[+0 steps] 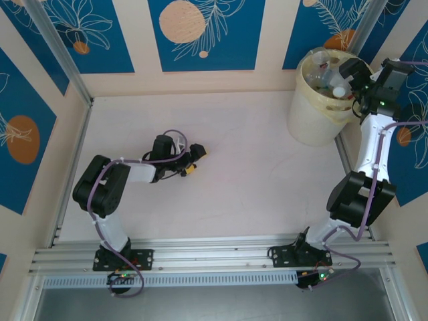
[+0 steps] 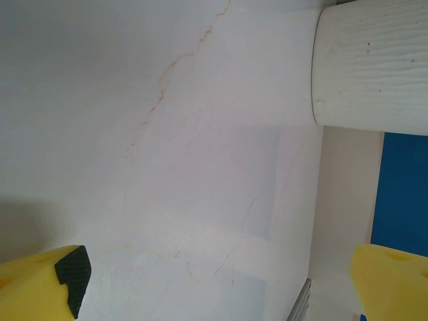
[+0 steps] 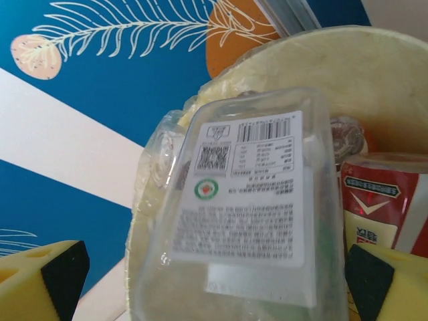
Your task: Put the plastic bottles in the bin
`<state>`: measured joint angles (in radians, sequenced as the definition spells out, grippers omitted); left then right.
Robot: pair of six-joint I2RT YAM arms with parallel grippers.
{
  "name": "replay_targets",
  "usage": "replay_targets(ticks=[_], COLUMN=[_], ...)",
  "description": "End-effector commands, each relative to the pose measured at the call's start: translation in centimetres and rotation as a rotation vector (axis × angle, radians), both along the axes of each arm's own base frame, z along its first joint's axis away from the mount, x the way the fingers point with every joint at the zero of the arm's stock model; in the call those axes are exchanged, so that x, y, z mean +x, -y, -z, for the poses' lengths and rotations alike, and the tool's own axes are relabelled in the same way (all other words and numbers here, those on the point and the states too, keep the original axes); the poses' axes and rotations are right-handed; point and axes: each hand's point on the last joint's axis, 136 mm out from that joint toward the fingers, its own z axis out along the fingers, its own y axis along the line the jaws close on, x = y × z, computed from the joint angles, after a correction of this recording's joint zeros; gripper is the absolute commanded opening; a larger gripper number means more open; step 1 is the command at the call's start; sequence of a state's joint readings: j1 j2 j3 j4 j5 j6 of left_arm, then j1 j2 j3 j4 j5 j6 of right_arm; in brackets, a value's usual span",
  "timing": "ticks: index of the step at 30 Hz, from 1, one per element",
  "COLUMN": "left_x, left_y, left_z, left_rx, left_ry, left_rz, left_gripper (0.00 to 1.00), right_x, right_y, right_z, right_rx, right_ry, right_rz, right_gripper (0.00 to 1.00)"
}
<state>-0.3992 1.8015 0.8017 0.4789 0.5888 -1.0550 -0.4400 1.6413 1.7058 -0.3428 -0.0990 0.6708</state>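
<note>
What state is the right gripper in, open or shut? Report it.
Open: the right gripper has its fingers wide apart either side of a bottle, above the bin.

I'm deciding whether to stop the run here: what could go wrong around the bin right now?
The clear bottle sits inside the wide-open right end effector, near the edge of the bin; it could topple outside. A red-labelled bottle lies right beside it, so the heap looks high and may spill. The crinkled liner is close to the end effector and might snag when the arm pulls away.
</note>
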Motion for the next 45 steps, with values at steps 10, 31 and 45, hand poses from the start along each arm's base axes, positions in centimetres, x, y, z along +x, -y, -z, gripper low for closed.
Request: replay_targets(ticks=[10,31,45], left_x=[0.3,-0.8,-1.5], left_y=[-0.5,-18.7,-28.6], left_z=[-0.1,-12.7,-2.8], left_rx=[0.0,0.903,1.17], left_ry=[0.03,0.604,0.528], left_rz=[-0.01,-0.393,-0.492], left_gripper=[1.0,1.0,1.0], right_x=[-4.5,-13.9,-13.7], right_y=[-1.4,-20.2,-17.1], right_z=[-3.6,7.7,25.7], right_rx=[-0.177,-0.53,-0.42], right_ry=[0.037,0.231,-0.086], right_rz=[0.066,-0.509,-0.434], right_gripper=[0.99,0.99,0.99])
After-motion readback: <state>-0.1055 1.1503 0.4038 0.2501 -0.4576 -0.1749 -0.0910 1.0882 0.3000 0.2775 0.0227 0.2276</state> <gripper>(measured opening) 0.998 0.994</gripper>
